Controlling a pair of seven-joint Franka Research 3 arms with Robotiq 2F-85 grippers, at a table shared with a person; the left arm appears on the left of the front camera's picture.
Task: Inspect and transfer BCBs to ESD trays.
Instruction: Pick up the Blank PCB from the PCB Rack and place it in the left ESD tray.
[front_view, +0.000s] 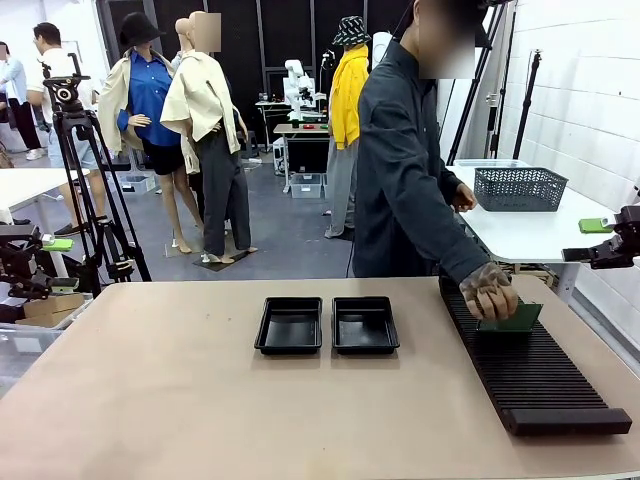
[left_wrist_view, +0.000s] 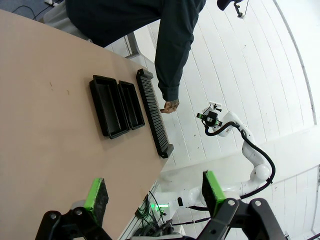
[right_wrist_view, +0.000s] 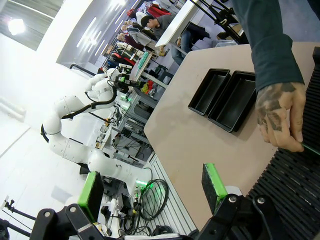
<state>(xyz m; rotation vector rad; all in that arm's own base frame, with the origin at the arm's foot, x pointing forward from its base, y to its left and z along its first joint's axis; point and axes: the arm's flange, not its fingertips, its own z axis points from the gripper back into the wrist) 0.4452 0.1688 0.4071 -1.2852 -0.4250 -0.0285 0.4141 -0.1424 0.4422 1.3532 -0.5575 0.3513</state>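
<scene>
– On the table (front_view: 200, 400), how far along are we?
– Barely begun, I judge. Its rack (front_view: 530, 375) runs along the right side. The trays (front_view: 290, 328) sit side by side mid-table, both empty.
– Where's the BCB?
– One BCB (front_view: 512, 318) stands near the rack's middle, pinched by the person's hand (front_view: 490, 295). Every transfer looks left to do.
– And your grippers?
– My left gripper (left_wrist_view: 155, 192) and right gripper (right_wrist_view: 152, 185) hang wide apart, holding nothing, off the table's sides. The BCB is well apart from both, nearer my right.
</scene>
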